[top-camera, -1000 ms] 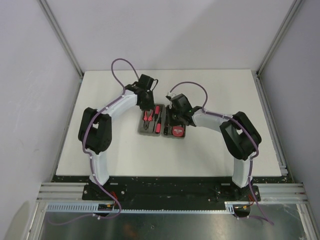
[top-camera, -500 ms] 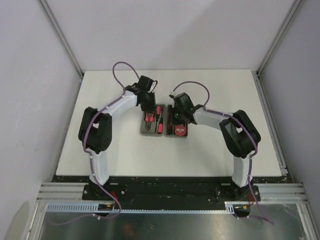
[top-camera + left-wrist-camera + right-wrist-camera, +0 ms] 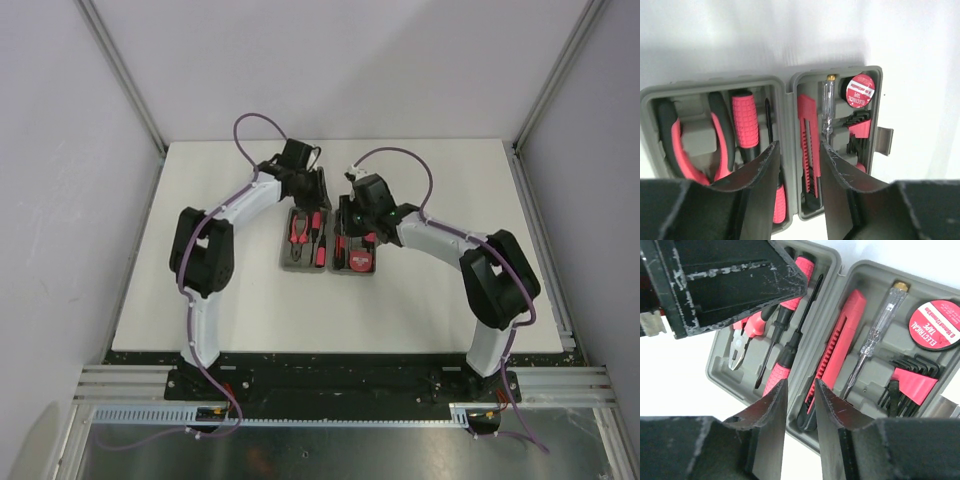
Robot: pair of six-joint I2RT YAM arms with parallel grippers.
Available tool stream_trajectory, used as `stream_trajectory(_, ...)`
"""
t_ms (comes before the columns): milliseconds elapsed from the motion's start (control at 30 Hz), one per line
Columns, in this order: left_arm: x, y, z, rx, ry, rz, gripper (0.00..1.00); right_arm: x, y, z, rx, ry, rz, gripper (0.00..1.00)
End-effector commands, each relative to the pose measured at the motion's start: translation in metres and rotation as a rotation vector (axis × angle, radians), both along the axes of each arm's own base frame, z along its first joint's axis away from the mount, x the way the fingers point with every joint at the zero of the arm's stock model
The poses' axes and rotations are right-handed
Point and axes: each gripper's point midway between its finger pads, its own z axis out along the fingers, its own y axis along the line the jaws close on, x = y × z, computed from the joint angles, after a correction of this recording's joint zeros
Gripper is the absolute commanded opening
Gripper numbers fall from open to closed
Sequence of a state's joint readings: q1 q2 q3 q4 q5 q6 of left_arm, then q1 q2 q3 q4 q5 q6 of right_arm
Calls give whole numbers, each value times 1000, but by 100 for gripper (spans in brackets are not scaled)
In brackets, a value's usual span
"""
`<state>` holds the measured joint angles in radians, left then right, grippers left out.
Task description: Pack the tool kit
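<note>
Top view: tool kit case (image 3: pixel 297 262) lies open and flat on white table (image 3: pixel 470 180), both halves facing up, red/black tools seated in them. L gripper (image 3: pixel 312 200) hangs over the far edge of the case's L half. R gripper (image 3: pixel 355 222) hangs over the far part of the R half. The two grippers are near each other, not touching. Finger spread not readable from here. L wrist view: L fingers (image 3: pixel 760 170) are spread w/ nothing btw them, i.e. released. Case sits beyond and below the tips, its hinge line running into the gap. Left of the tips: pliers (image 3: pixel 690 150) and red-grip screwdriver (image 3: pixel 745 125) in their recesses. Right of the tips: utility knife (image 3: pixel 807 140), clear tester screwdriver (image 3: pixel 827 107), tape roll (image 3: pixel 860 91) marked "electrical tape", and hex keys (image 3: pixel 857 131). Latch (image 3: pixel 883 141) sticks out at the case's far-right edge. R wrist view: R fingers (image 3: pixel 772 430) are only narrowly parted and empty, no visible contact w/ any tool. Near ends of a screwdriver and the utility knife show just beyond the gap. Pliers half lies ahead-left, tape roll and hex keys ahead-right. L gripper's black body fills the upper-left corner, over the pliers half.
</note>
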<state>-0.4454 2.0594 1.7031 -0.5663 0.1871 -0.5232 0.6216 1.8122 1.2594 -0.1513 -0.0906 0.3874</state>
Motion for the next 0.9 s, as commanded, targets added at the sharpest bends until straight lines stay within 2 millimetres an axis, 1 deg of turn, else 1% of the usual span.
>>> stream_trajectory(0, 16, -22, 10, -73, -39, -52, 41, 5, -7, -1, -26, 16, -55, 32)
stream_trajectory(67, 16, -30, 6, -85, -29, -70, 40, 0, -6, -14, -41, 50, -42, 30)
stream_trajectory(200, 16, -40, -2, -100, -13, -95, 38, -7, -4, -33, -57, 101, -31, 24)
stream_trajectory(433, 10, -48, -22, -102, 28, -129, 34, -9, -4, -52, -62, 148, -20, 15)
stream_trajectory(600, 5, -43, -37, -65, 45, -123, 32, -11, -6, -68, -74, 194, -24, 8)
stream_trajectory(733, 2, -36, -42, -29, 43, -112, 33, -15, -11, -80, -94, 232, -28, 7)
stream_trajectory(867, -2, -31, -47, 6, 38, -111, 37, -18, -20, -93, -124, 272, -39, 6)
